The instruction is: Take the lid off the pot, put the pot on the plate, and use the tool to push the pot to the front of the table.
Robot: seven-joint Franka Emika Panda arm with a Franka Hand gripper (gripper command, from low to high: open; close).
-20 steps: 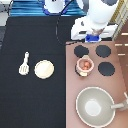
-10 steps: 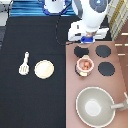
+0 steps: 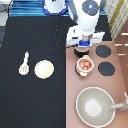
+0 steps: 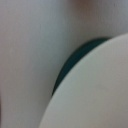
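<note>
The pot (image 3: 85,65) stands uncovered on the pinkish stove counter, and its reddish-orange contents show. My gripper (image 3: 83,44) hangs just above the pot toward the exterior view's top, over a burner. No lid shows on its own. The wrist view is filled by a pale rounded surface (image 4: 95,90) seen from very close, and I cannot tell what it is. On the black table (image 3: 30,30) the cream-yellow plate (image 3: 44,69) lies bare. The white spatula (image 3: 23,63) lies just to the plate's left in the exterior view.
A large grey-beige sink basin with a faucet sits in the stove counter (image 3: 119,90) below the pot. Two black burners (image 3: 104,51) (image 3: 106,69) lie to the pot's right. A blue-and-white object stands at the exterior view's top edge.
The arm has swung slightly toward the exterior view's left, and the gripper now hangs lower over the burner behind the pot. Pot, plate and spatula have not moved.
</note>
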